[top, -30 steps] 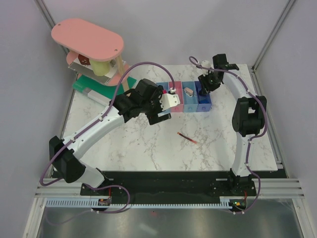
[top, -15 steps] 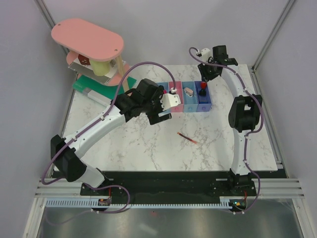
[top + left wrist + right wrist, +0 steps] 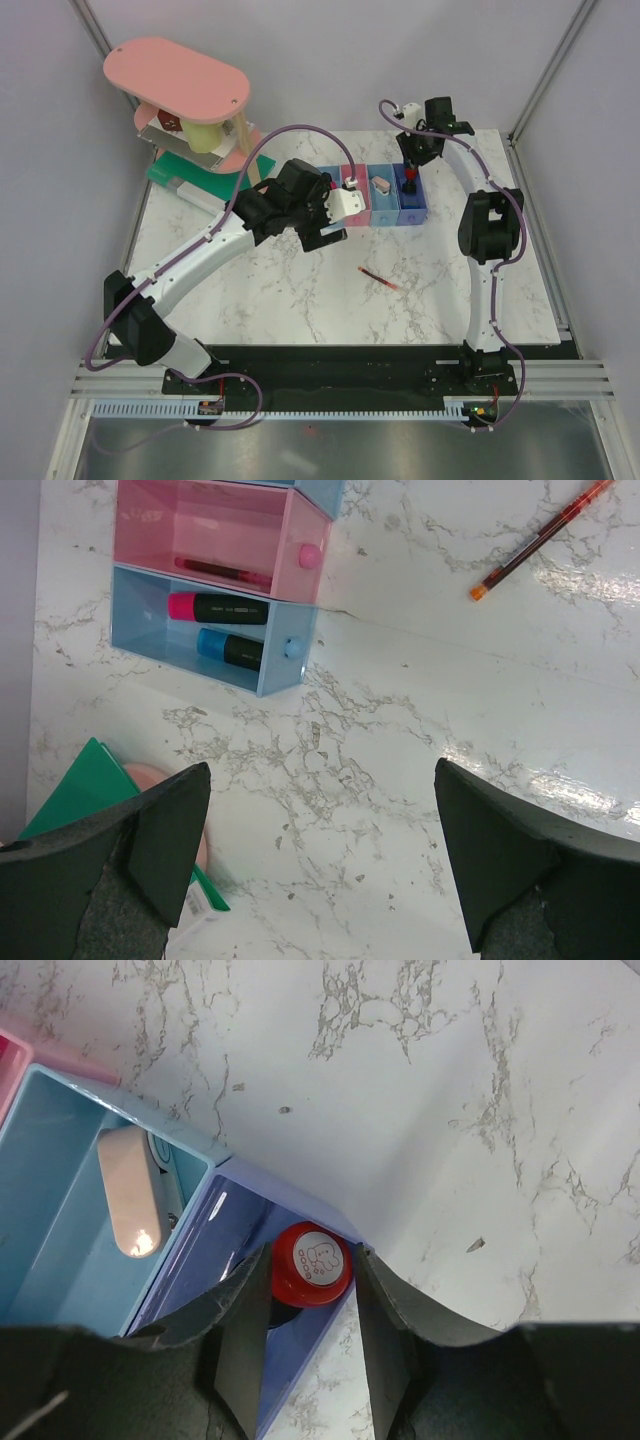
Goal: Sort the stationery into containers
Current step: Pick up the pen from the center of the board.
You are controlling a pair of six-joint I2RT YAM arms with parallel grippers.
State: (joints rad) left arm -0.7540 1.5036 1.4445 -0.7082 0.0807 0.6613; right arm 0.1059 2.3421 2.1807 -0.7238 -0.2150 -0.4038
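My right gripper (image 3: 312, 1252) hangs open over the far end of the purple-blue bin (image 3: 200, 1260). The round red-and-black knob (image 3: 310, 1263) stands in that bin below the fingers, free of them; the top view shows it (image 3: 409, 180) with the gripper (image 3: 413, 152) behind. A pale pink stapler (image 3: 128, 1192) lies in the neighbouring light blue bin (image 3: 50, 1210). My left gripper (image 3: 320, 770) is wide open above bare marble. In its view, a pink bin (image 3: 295, 555) holds a thin red pen (image 3: 222, 572) and a light blue bin (image 3: 280, 655) holds two markers (image 3: 215, 608). Another red pen (image 3: 378, 278) lies loose on the table.
A large pink oval-topped stand (image 3: 176, 80) and a green flat box (image 3: 185, 172) occupy the back left corner. The left arm (image 3: 215, 245) stretches diagonally across the table's left half, its wrist partly covering the leftmost bin. Metal frame posts (image 3: 545, 75) rise at the back corners.
The right gripper has shifted back over the purple-blue bin, leaving the red-and-black knob standing inside. The left arm has barely moved.
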